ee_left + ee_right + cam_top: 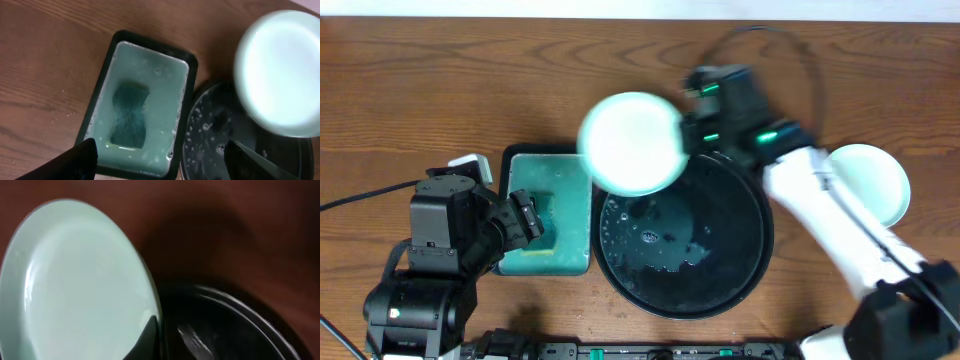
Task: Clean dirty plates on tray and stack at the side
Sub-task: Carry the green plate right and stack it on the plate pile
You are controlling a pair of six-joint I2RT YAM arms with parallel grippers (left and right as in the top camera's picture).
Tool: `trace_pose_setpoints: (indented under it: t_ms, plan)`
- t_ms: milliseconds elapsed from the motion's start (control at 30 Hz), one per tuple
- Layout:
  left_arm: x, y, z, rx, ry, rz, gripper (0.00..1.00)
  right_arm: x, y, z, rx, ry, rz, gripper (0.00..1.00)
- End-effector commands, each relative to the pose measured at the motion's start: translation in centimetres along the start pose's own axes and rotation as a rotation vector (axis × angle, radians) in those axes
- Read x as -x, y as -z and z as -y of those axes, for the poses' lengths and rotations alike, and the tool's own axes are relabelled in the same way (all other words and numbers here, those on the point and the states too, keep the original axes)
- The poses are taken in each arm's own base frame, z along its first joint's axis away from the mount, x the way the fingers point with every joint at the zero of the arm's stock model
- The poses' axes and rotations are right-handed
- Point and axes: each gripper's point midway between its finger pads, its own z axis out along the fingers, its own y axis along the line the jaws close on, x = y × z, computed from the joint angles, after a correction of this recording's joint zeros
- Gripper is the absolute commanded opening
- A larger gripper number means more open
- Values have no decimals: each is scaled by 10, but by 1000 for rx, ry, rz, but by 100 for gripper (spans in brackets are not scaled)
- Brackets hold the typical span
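The round black tray (745, 255) is seen emptied of plates, only water drops being left on it. At least one pale plate (880, 175) is set down on the tabletop (410, 90) to the right, so only the held plate (630, 143) is judged left to stack. That plate is pinched at its rim by the closed right gripper (686, 133) above the tray's upper-left edge, face upward and, being round, without a long axis, while the left gripper (528, 218) is spread wide and empty over the rectangular tray (102, 80) with its sponge (131, 115).

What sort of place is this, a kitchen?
Likely a robotics test bench, not a kitchen: two robot arms at a wooden table, a sponge tub of sudsy liquid, and a plate held over a wet black tray.
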Motion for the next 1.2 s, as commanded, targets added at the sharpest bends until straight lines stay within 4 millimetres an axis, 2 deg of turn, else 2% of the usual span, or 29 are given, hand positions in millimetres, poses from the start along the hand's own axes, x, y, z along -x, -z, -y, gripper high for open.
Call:
trace_pose_setpoints:
  t_ms: [0,67,167,267,333,400,500,600,633,667,733,833,933,1000,1067,1167]
  plan:
    - [4,4,1,-6,-8,13,81,17,59,52,-42,-210,76,1]
    - [4,4,1,-6,-8,13,82,12,90,117,-251,-327,110,1]
    - [4,4,1,-5,-7,14,81,-11,141,206,-558,-518,147,1]
    - [4,4,1,-6,-8,13,82,-44,184,273,-779,-678,144,1]
    - [4,4,1,-5,-7,14,82,-63,195,297,-824,-768,126,1]
    - [4,4,1,-6,-8,13,82,-87,197,317,-841,-902,103,1]
    - [4,4,1,-6,-8,13,82,-112,190,338,-862,-985,73,1]
    - [4,4,1,-6,-8,14,82,-134,177,351,-868,-1029,19,4]
    - [4,4,1,-5,-7,14,82,-138,173,353,-869,-1033,4,27]
    - [4,4,1,-6,-8,13,82,-138,170,355,-867,-1027,-1,37]
    - [4,4,1,-6,-8,14,82,-125,162,349,-789,-964,5,44]
    - [4,4,1,-5,-7,14,82,-81,146,308,-506,-821,61,50]
    - [4,4,1,-6,-8,13,82,-40,145,244,-257,-647,123,51]
    - [4,4,1,-6,-8,13,82,-19,151,186,-89,-482,159,50]
    - [4,4,1,-6,-8,13,82,-13,157,135,10,-315,170,50]
    - [4,4,1,-6,-8,14,82,-20,164,75,70,-115,158,52]
